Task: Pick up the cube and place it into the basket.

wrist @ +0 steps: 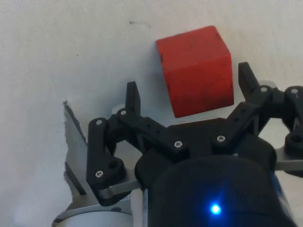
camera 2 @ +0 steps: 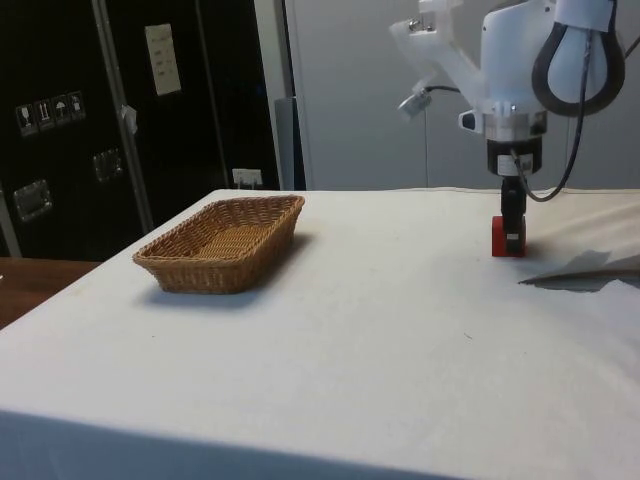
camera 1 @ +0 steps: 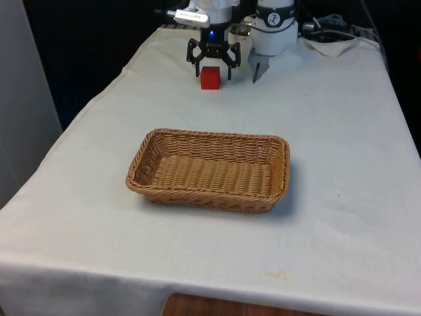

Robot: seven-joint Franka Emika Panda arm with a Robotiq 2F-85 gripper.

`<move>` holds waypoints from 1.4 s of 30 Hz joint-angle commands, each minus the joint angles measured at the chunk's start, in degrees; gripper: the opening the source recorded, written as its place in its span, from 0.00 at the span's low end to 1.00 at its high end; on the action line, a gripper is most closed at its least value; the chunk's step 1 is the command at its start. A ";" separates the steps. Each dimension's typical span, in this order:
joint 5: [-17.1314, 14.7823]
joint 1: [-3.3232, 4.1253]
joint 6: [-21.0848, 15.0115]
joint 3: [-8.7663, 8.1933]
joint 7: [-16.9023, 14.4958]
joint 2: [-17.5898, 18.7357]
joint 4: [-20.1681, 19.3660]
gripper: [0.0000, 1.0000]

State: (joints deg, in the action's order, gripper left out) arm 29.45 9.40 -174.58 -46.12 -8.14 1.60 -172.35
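In the middle of the front view, the wicker basket (camera 1: 209,170) sits empty on the white-clothed surface (camera 1: 342,145), well apart from the tool and nearer the camera than it. In the side view the same basket (camera 2: 224,242) lies far off from the tool, with bare cloth (camera 2: 400,300) between them.

The tool (camera 1: 212,64) hangs low over the far end of the surface, pointing straight down, its black fingers spread wide. The red cube (camera 1: 210,78) rests on the cloth directly under the tool, between the two fingertips but gripped by neither. In the side view the tool (camera 2: 512,225) reaches down to the cube (camera 2: 507,238), so that the fingers overlap its upper part.

The wrist view shows the tool (wrist: 189,92) released: one finger (wrist: 132,98) stands clear of the cube (wrist: 196,68) with white cloth visible between them, while the other finger (wrist: 249,80) lies just beside the cube's opposite face; whether it touches cannot be told. The cube sits slightly turned against the line of the fingers.
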 commanded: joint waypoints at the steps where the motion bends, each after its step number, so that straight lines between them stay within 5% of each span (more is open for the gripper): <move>1: -0.97 0.23 -2.46 0.57 0.29 1.78 -0.80 1.00; 2: 0.00 0.00 0.00 0.06 0.17 0.17 0.06 1.00; 3: -0.97 0.23 -2.46 0.69 0.46 1.89 -0.74 1.00; 10: -0.97 0.23 -2.52 1.60 1.95 3.21 -0.17 1.00; 11: 0.00 0.23 0.00 1.03 1.95 1.72 0.69 1.00; 12: -0.97 0.23 -2.52 1.78 2.29 3.55 -0.06 1.00; 18: -0.92 0.17 -2.58 2.46 3.38 4.53 0.40 1.00; 21: 0.00 0.29 0.00 1.95 3.78 3.55 1.32 1.00; 34: -0.11 0.29 -0.29 2.23 4.35 4.53 1.49 1.00; 41: 0.00 0.34 0.00 2.18 4.35 4.30 1.43 0.23; 42: 0.00 0.29 -0.06 2.12 4.30 4.41 1.49 0.23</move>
State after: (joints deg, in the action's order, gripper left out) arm 29.45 9.74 -174.58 -43.95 -3.78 5.90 -170.91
